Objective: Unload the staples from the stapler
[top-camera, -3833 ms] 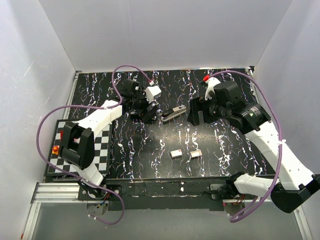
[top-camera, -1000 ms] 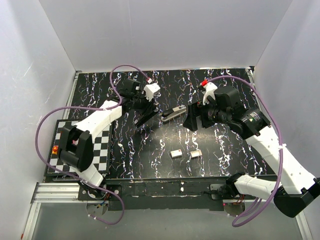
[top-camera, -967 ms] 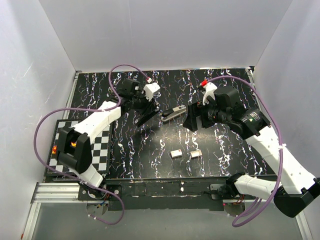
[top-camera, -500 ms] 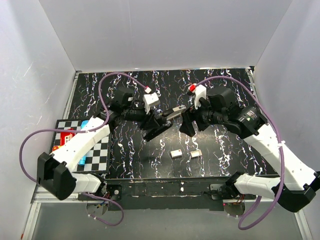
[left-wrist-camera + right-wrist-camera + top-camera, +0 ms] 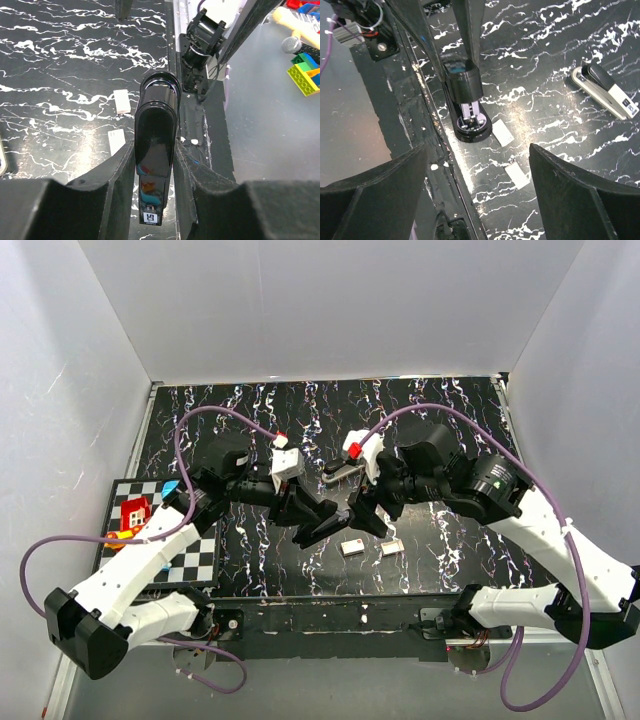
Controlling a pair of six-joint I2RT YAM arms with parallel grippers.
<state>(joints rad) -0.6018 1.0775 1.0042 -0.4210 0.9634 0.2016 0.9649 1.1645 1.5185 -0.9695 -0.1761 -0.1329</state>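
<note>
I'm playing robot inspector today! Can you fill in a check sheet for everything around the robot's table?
Surface: black tabletop with white marbling.
Job's things: black stapler, held up and hinged open, with its silvery channel showing in the right wrist view.
Clutter: a second stapler lying flat farther back; two small pale blocks side by side, not touching, near the front.
Grippers: left gripper clamped on the black stapler; right gripper open and empty, facing it.
Cables: purple cables loop off both arms.
Surroundings: white walls; checkered board on the left with coloured toy bricks.
</note>
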